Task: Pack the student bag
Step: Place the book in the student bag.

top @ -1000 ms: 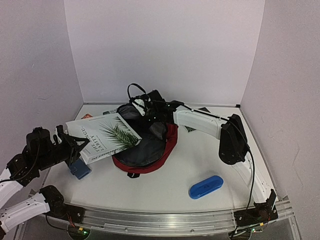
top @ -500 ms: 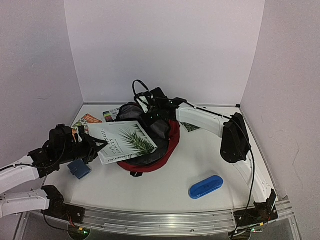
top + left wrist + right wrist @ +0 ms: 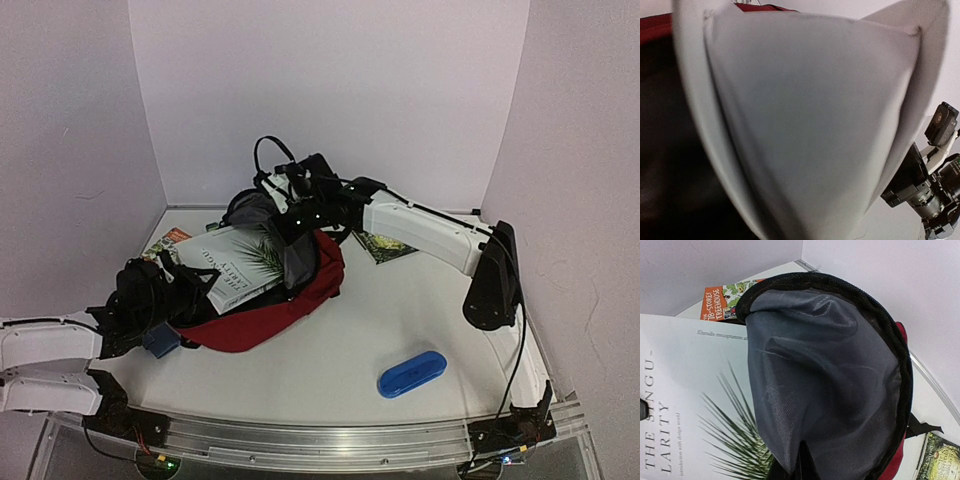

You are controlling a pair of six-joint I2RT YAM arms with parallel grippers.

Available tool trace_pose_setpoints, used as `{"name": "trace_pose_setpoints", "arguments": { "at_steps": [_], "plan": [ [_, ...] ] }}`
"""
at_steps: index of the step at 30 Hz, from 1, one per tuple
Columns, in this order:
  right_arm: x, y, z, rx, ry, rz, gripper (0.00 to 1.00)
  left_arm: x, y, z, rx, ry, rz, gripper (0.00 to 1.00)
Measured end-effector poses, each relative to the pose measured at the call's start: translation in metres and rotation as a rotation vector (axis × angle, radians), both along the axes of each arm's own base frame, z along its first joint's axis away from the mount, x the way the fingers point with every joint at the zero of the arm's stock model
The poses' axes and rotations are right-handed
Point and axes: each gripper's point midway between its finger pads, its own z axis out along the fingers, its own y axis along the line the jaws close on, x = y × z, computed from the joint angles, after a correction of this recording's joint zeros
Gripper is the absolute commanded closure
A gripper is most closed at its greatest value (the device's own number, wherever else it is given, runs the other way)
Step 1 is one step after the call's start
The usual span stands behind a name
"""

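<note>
1. Left gripper (image 3: 172,295) clamps the white book (image 3: 232,268) by its near edge; the far end sits inside the student bag (image 3: 268,314).
2. That bag lies mid-table, opening lifted.
3. Pinched together on its grey-lined rim, the right gripper (image 3: 292,222) holds it up.

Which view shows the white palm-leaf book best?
The right wrist view: the white book lies close, title and palm leaf sharp. Top external shows it small, partly covered by the student bag. Left wrist shows mostly a blurred white surface.
</note>
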Motion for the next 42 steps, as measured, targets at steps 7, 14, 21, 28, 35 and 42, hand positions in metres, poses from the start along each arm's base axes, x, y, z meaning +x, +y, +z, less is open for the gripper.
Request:
{"name": "trace_pose_setpoints", "arguments": {
  "at_steps": [7, 14, 21, 28, 35, 42],
  "plan": [
    [-0.009, 0.003, -0.005, -0.01, 0.028, 0.052, 1.0, 0.028, -0.024, -0.023, 0.047, 0.03, -0.011, 1.0],
    [-0.009, 0.004, 0.0, -0.007, 0.017, 0.073, 1.0, 0.053, -0.052, -0.03, 0.002, 0.004, -0.04, 0.97],
    [-0.01, 0.003, -0.002, -0.012, 0.021, 0.076, 1.0, 0.085, -0.087, -0.056, -0.065, -0.014, -0.062, 0.72],
    [-0.002, -0.005, -0.008, -0.028, 0.025, 0.067, 1.0, 0.089, -0.1, -0.067, -0.06, 0.001, -0.026, 0.26],
    [0.01, -0.02, -0.025, -0.054, 0.041, 0.068, 1.0, 0.087, -0.111, -0.058, 0.109, 0.071, -0.012, 0.01],
    [0.044, -0.047, -0.023, -0.06, 0.01, 0.031, 1.0, 0.076, -0.125, -0.025, 0.242, 0.113, -0.062, 0.0]
  ]
}}
